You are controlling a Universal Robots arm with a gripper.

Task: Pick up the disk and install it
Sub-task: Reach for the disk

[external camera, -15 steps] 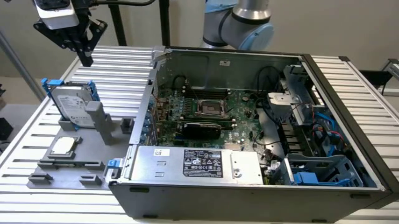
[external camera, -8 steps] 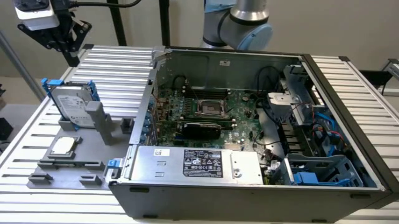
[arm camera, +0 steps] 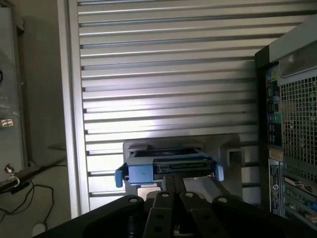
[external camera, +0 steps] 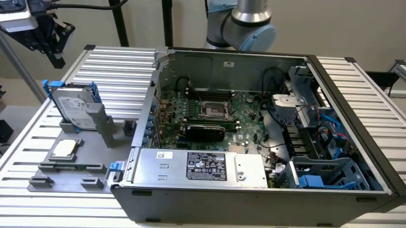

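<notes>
disk (external camera: 75, 107) stands on edge in grey holder (external camera: 109, 130) on slatted table (external camera: 120, 61), exterior view's left, beside open computer case (external camera: 190, 204); upright slot likely keeps its top edge free to grab. gripper (external camera: 57, 59) hangs above it, well apart, jaws closed on nothing; disk not yet picked

**Gripper shut, high at ext. view's left**

Black gripper (external camera: 58, 59) hangs high near ext. view's left edge. It points down w/ slight tilt, jaws closed. A white wrist block (external camera: 16, 16) sits just above it. In wrist view the dark fingers (arm camera: 169, 184) lie pressed side by side w/ no gap btwn them. Silver-grey UR arm joint (external camera: 244, 23) w/ light-blue cap stands at back centre, well apart from gripper.
</notes>
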